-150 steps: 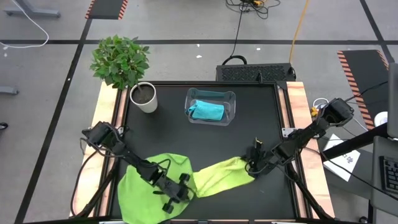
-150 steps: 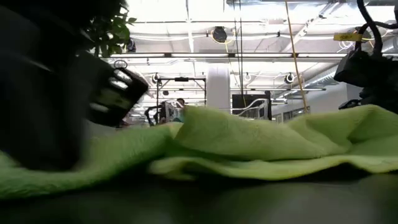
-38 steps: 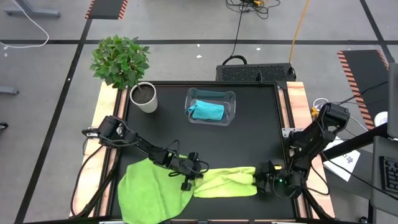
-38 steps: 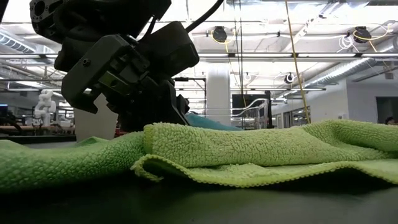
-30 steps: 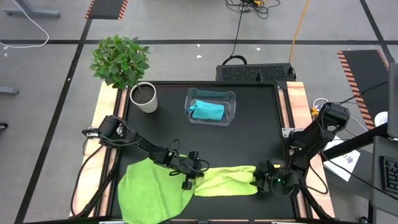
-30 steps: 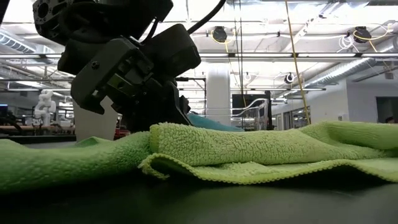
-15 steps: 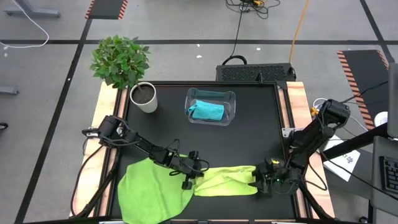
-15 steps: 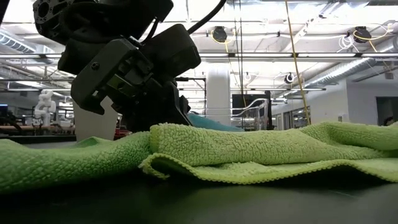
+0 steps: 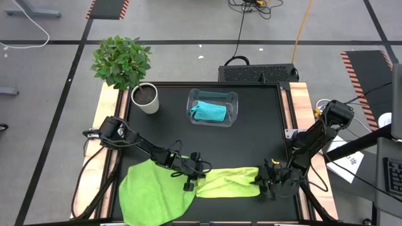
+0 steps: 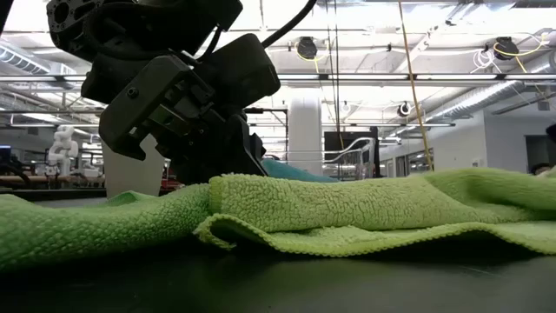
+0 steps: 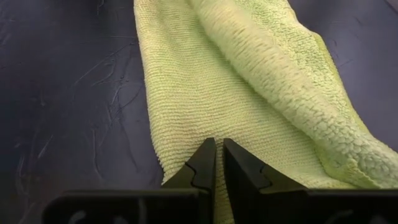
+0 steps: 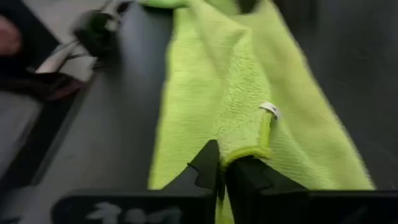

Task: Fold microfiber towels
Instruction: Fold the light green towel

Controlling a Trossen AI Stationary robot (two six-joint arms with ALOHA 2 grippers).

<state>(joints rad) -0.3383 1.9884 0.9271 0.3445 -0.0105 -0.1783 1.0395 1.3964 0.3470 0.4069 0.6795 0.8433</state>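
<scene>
While the turquoise towel point(image 9: 208, 112) sits in the clear bin point(image 9: 232, 99), the pale towel point(image 9: 227, 182) lies half-folded on the counter point(image 9: 251, 135), left tool point(image 9: 190, 177) and right tool point(image 9: 264, 182) both clamped on it; the bright green towel point(image 9: 151, 193) awaits folding.

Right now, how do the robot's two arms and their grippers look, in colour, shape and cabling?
Both arms are dark, almost black, built of slim jointed segments with thin black cables looping beside them. The left gripper and right gripper each end in two black, wedge-shaped fingers tapering to narrow tips. The low view shows the left gripper's blocky black housing with pale metal parts. No markings are readable.
</scene>
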